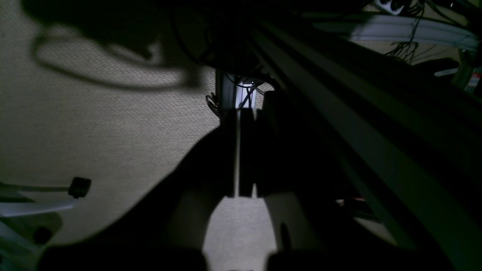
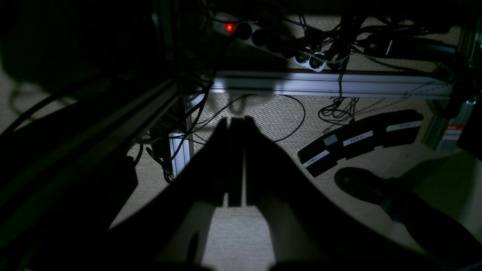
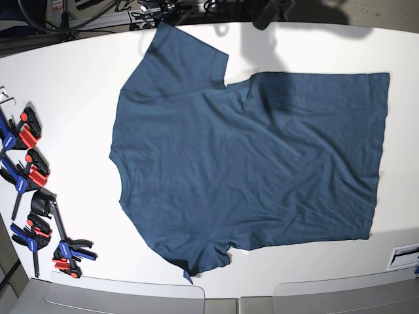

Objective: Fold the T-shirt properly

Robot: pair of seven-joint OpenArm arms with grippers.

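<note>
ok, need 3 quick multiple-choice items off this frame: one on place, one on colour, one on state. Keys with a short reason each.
1. Where do the clamps lie in the base view?
A. along the table's left edge
B. on the T-shirt
C. along the right edge

2. What colour is the T-shirt?
A. white
B. dark navy blue
C. red

3. How is the T-shirt lying?
A. folded in half
B. rolled up
C. spread out flat, unfolded

Answers:
1 A: they cluster on the white table left of the shirt.
2 B: the cloth is uniformly dark blue.
3 C: the upper sleeve and the hem show in a single layer.
</note>
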